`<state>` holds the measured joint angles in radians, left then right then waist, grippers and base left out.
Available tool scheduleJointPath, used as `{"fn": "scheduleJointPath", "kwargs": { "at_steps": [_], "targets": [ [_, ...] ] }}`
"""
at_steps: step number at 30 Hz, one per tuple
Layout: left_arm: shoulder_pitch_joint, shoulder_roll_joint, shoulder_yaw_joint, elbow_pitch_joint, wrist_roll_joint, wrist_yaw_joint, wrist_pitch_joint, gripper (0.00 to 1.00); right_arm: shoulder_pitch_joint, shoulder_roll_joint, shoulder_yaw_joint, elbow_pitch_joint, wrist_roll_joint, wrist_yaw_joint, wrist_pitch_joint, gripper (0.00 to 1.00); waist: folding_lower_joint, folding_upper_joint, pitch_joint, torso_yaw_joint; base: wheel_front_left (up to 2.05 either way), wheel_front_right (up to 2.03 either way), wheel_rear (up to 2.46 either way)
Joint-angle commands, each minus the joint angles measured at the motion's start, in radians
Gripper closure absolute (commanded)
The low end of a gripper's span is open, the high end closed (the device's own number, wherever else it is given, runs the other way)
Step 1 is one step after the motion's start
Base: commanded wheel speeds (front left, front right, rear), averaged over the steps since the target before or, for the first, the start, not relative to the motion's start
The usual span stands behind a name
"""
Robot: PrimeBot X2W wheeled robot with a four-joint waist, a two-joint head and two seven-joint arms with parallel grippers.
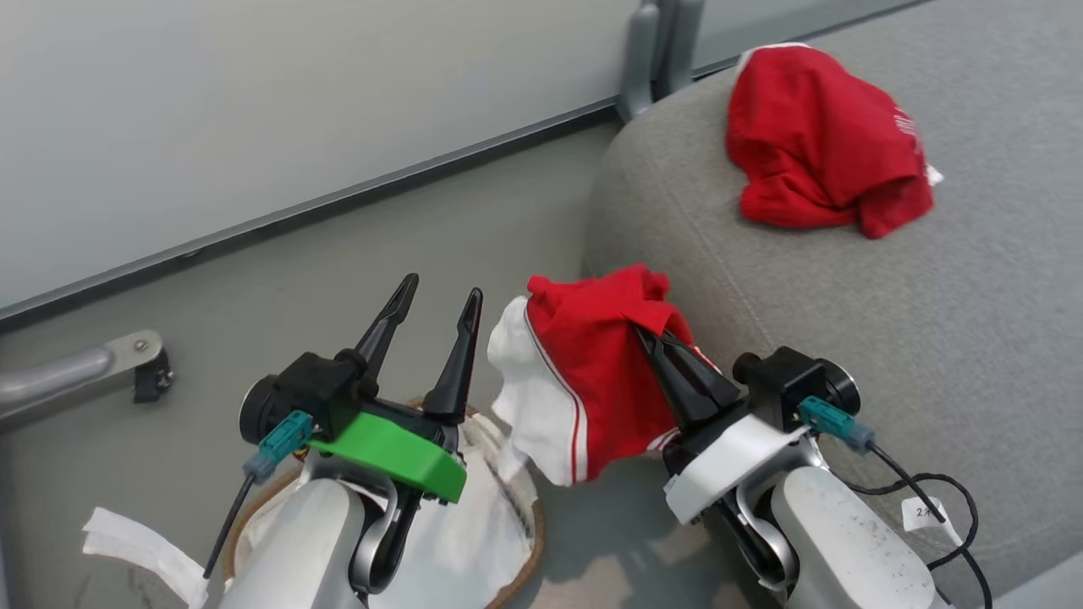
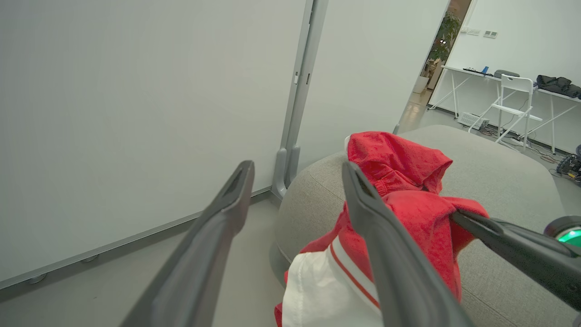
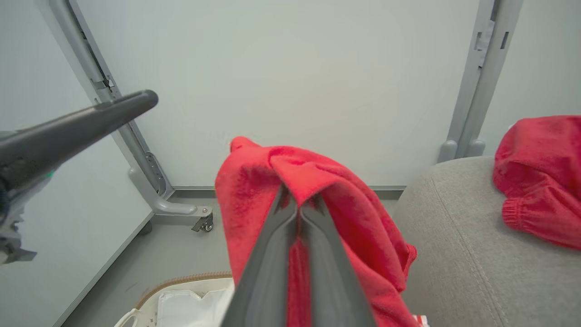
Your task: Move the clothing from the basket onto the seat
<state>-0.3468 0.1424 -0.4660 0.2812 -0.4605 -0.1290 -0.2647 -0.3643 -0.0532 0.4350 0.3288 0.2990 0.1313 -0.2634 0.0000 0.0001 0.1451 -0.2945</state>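
At the near edge of the seat (image 1: 931, 338): red-and-white jersey (image 1: 584, 364) hanging in the air, between the basket (image 1: 537, 533) and the grey cushion; touching the cushion side or not, cannot tell.
Right claw (image 1: 653, 340): pressed together on an upper fold of that jersey, tips buried in the red cloth.
Left claw (image 1: 442, 292): spread wide, holding nothing, just beside the hanging white part, above the basket.
Basket content: brown rim and white liner (image 1: 457, 541) visible low under the left arm; more red clothing inside not possible to confirm.
Second red garment (image 1: 812, 144): crumpled on the seat, farther back, well apart from the held one.
Risk of slip: pinched by one small fold only, most of the cloth dangling below; likely to pull free in a quick swing and to land on the floor (image 1: 406, 245).
Risk of early release: if let go at the rounded edge, likely to slide off by own weight; safer carried further over the flat grey top.
Risk of snag: open left claw very near the white hem; easy to catch it during the carry to the right.
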Motion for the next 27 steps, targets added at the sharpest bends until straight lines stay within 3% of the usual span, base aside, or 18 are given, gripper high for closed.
{"fn": "scheduleJointPath", "kwargs": {
  "at_steps": [1, 4, 14, 21, 27],
  "targets": [
    [0.023, 0.008, 0.011, -0.001, 0.014, -0.002, 0.001, 0.00, 0.012, 0.002, -0.007, -0.015, 0.007, -0.001, -0.002, 1.00, 0.0000, -0.0001, 0.022, -0.181, 0.00, 0.00, 0.00],
    [0.043, 0.002, 0.021, 0.002, 0.008, -0.002, 0.001, 0.00, 0.022, 0.001, -0.025, -0.033, -0.004, -0.001, -0.002, 1.00, 0.0000, -0.0001, 0.028, -0.234, 0.00, 0.00, 0.00],
    [-0.003, 0.009, -0.070, 0.032, -0.013, -0.002, 0.001, 0.00, -0.002, 0.001, -0.177, -0.116, -0.122, -0.001, -0.002, 1.00, 0.0000, -0.0001, 0.077, -0.257, 0.00, 0.00, 0.00],
    [-0.036, 0.040, -0.095, 0.024, -0.015, -0.002, 0.001, 0.00, -0.195, -0.094, -0.210, -0.153, -0.180, -0.001, -0.002, 1.00, 0.0000, -0.0001, 0.155, -0.255, 0.00, 0.00, 0.00],
    [-0.048, 0.087, -0.082, -0.004, 0.003, -0.002, 0.001, 0.00, -0.480, -0.209, -0.204, -0.119, -0.202, -0.001, -0.002, 1.00, 0.0000, -0.0001, 0.243, -0.243, 0.00, 0.00, 0.00]
  ]
}}
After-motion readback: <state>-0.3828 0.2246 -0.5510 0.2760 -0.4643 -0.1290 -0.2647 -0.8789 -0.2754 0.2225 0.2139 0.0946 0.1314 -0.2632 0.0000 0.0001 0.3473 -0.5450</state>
